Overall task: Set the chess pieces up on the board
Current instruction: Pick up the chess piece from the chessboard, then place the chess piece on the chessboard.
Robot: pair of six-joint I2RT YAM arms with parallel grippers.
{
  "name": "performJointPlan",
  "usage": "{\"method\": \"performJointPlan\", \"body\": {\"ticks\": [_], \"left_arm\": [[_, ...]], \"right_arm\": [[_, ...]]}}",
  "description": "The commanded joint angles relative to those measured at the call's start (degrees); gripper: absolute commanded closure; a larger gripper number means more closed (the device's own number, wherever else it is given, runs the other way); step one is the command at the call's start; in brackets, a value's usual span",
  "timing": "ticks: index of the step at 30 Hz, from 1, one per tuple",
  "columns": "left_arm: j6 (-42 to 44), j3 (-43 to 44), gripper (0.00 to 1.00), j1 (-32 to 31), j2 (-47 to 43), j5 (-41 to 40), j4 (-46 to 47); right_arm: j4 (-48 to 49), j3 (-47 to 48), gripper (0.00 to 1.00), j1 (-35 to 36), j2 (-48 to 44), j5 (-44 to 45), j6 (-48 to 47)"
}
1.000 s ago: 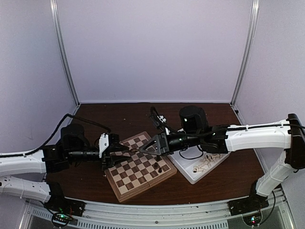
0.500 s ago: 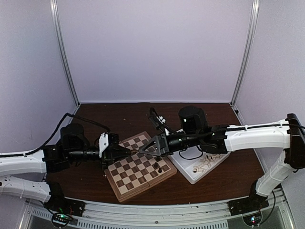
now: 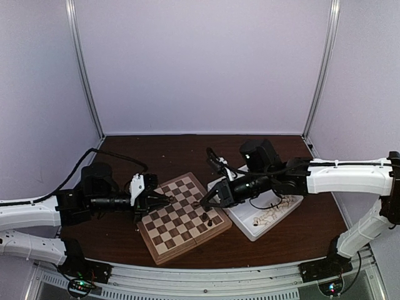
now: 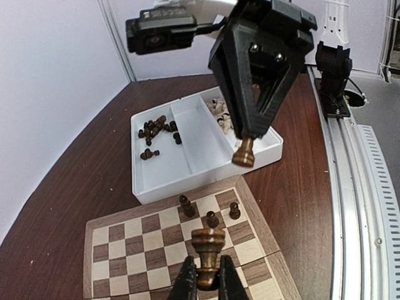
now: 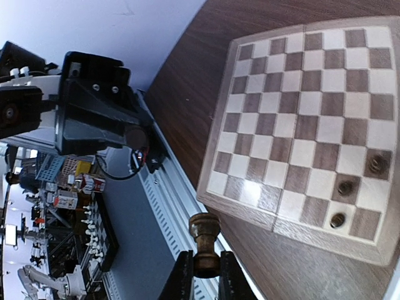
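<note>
The board (image 3: 178,220) lies tilted between the arms, with three dark chess pieces (image 4: 212,219) standing near its right corner. My left gripper (image 4: 206,276) is shut on the base of a dark brown rook (image 4: 207,250), held over the board's near squares. My right gripper (image 5: 205,267) is shut on a second dark rook (image 5: 204,236). That rook (image 4: 244,152) hangs above the board's far right corner in the left wrist view. From above, the left gripper (image 3: 164,201) and right gripper (image 3: 201,204) face each other over the board.
A white two-compartment tray (image 4: 187,153) sits just past the board, with dark pieces (image 4: 156,132) in one half and pale pieces (image 4: 220,111) in the other. The table's metal rail (image 4: 356,181) runs along the near edge.
My left gripper has closed on its rook. The right gripper has drawn back to the right and dropped lower, away from the left gripper, still carrying its rook.
</note>
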Motion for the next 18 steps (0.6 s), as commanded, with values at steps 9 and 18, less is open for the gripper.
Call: {"method": "performJointPlan", "body": {"ticks": [9, 18], "left_arm": [[-6.2, -1.7, 1.0, 0.5, -4.8, -6.7, -2.8], [-6.0, -0.9, 1.0, 0.5, -6.2, -9.7, -8.6]], "right_arm": [[-44.7, 15.3, 0.99, -1.1, 3.9, 16.4, -15.7], [-52.8, 25.1, 1.0, -1.1, 14.8, 19.9, -20.2]]}}
